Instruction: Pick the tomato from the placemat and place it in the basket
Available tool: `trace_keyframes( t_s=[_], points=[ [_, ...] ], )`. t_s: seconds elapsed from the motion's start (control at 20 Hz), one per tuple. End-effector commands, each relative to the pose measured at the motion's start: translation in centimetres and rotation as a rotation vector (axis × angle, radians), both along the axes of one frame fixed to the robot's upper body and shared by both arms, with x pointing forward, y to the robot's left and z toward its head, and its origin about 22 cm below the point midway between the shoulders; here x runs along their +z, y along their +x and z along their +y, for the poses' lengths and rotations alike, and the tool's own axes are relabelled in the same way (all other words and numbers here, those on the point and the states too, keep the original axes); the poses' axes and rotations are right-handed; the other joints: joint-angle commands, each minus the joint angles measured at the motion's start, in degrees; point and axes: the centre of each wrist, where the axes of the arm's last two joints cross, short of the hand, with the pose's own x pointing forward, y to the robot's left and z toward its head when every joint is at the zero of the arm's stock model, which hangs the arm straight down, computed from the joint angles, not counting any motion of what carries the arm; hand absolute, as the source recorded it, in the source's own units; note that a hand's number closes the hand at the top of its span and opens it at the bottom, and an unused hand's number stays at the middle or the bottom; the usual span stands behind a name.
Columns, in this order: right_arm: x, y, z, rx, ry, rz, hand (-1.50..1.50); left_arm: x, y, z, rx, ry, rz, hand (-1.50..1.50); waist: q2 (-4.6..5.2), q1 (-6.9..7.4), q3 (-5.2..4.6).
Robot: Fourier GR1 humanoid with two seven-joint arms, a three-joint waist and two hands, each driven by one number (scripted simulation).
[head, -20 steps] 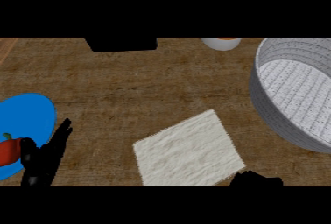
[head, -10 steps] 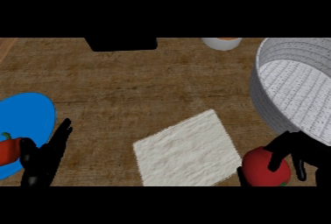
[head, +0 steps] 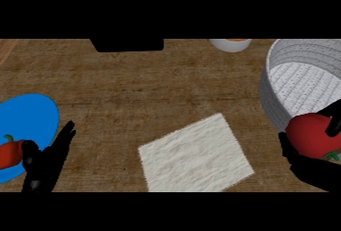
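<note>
Both hands show: right hand fingers curl round the tomato (beside the basket), left hand fingers straight.

1. The tomato is round, glossy and bright red, with a bit of green stem showing at its lower right. It sits at the right edge of the view, cupped in a black hand, overlapping the near rim of the basket.
2. The placemat is a white, textured square turned like a diamond. It lies flat on the brown counter at lower centre, with nothing on it.
3. The basket is a large, round, grey-white woven tub with high ribbed walls, standing at upper right and partly cut off by the view's edge.
</note>
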Motion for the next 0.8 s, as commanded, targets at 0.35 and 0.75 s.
trace_keyframes(
  t_s=[0.35,0.75],
  points=[
    [7.8,4.0,-10.1,0.059,0.103,0.094,1.50,-2.9,-0.3,-1.9,0.008,-0.026,0.142,0.00,0.76,0.99,-0.64],
    [4.1,8.0,-15.7,0.080,0.238,0.151,1.50,-2.9,-0.2,-0.4,-0.007,-0.016,0.157,0.00,0.75,2.08,-0.69]
  ],
)
